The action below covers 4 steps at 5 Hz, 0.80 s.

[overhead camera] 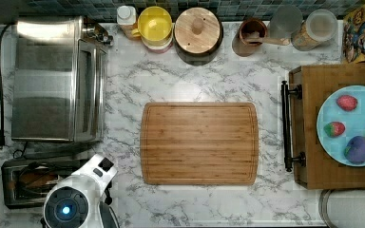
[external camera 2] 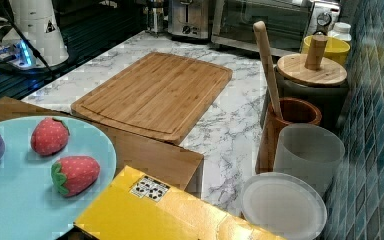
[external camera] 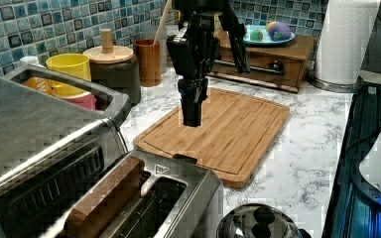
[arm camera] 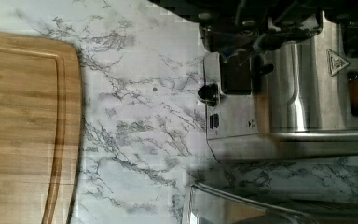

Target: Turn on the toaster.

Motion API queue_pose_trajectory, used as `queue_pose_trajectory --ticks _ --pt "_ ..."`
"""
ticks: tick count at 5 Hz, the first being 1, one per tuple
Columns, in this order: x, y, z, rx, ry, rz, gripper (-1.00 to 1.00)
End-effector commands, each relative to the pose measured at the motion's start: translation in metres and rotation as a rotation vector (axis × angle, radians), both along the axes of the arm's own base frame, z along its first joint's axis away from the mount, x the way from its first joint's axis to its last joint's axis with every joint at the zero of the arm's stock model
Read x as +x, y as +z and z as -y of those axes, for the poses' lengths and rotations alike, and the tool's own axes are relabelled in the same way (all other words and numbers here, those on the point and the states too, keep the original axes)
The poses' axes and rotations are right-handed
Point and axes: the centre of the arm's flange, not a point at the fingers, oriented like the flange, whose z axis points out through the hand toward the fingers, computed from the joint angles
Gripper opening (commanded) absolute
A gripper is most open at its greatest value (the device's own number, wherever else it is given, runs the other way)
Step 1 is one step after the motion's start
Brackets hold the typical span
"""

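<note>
Steel gleams on the toaster (overhead camera: 28,183), which sits on the marble worktop (overhead camera: 128,85) at about 8 o'clock from the bamboo cutting board (overhead camera: 199,142) in the top view, just below the larger toaster oven (overhead camera: 57,78). A brown slice of bread (external camera: 104,198) stands in one of its slots in the left view. In the wrist view the toaster's end face carries a black lever (arm camera: 235,74) and a round black knob (arm camera: 208,92), and it faces the cutting board across a strip of bare marble.

In the left view the end effector (external camera: 192,116) hangs above the marble between the cutting board and the toaster, pointing straight down, at roughly 1 o'clock from the toaster. Its fingers look pressed together with nothing between them, clear of the toaster.

Along the tiled wall in the top view stand a yellow cup (overhead camera: 155,26), a dark pot with a wooden lid (overhead camera: 198,33) and a brown wooden utensil holder (overhead camera: 251,35). At 3 o'clock from the cutting board a wooden tray (overhead camera: 309,142) carries a light blue plate (overhead camera: 330,114) of toy fruit.
</note>
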Motion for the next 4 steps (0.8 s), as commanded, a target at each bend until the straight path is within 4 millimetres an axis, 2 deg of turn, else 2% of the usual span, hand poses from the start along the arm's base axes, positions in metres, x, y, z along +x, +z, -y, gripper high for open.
queue_pose_trajectory --ticks 1,3,4 --pt "0.006 0.002 -0.046 0.072 0.046 0.008 -1.00" --pt "0.026 -0.012 -0.054 0.031 -0.012 -0.015 -1.00" --pt "0.035 -0.024 -0.049 0.022 -0.056 -0.033 -1.00"
